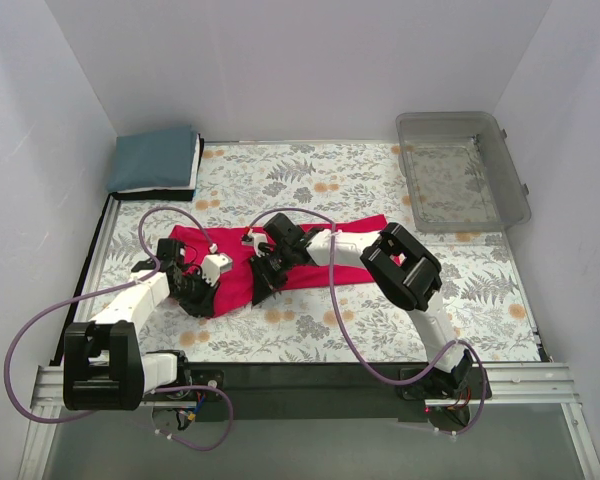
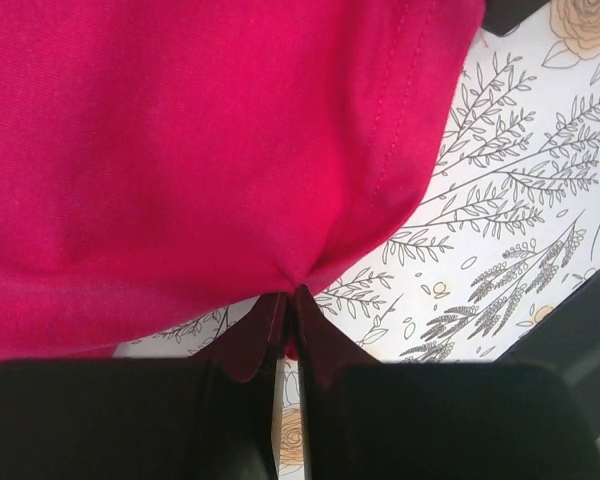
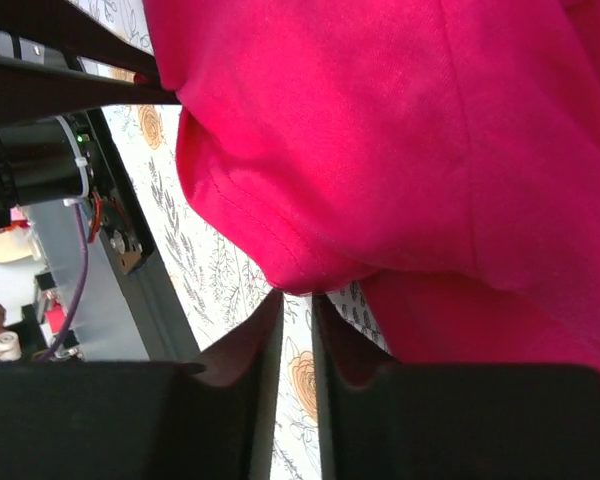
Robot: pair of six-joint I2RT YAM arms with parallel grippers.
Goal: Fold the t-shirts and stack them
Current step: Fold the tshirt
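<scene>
Clerk: Now, item one, nearest the bases: the left gripper (image 2: 290, 300)?

Keeper: Fingers drawn together on the near edge of the crimson-pink shirt (image 1: 325, 250). The cloth puckers into the tips. Entered as clamped.

Clerk: Item two, the right gripper (image 3: 296, 298)?

Keeper: Just beside the left one, on the same near edge. Only a slit shows between the fingers, with a hemmed fold nipped at the tips. Judged to be gripping, lightly.

Clerk: The shirt itself?

Keeper: Mid-table, stretched left to right as a long band, partly folded by the look of it. Handling, as a judgement: light and limp, with no stiffness. It will sag between two holds and drag on the surface. Neither fragile nor slippery. Best taken at the hem or a seam, at two spots apart on one edge, so the fold comes over straight. A single pinch would bunch it.

Clerk: Surface?

Keeper: The table cover (image 1: 380, 320), pale and flat, printed with grey leaves and orange flowers.

Clerk: Far side?

Keeper: The teal-blue shirt (image 1: 155, 160), folded, in the far left corner, well apart from both arms. The clear plastic bin (image 1: 450, 120) sits far right. Plain white walls (image 1: 300, 60) close in on three sides
</scene>
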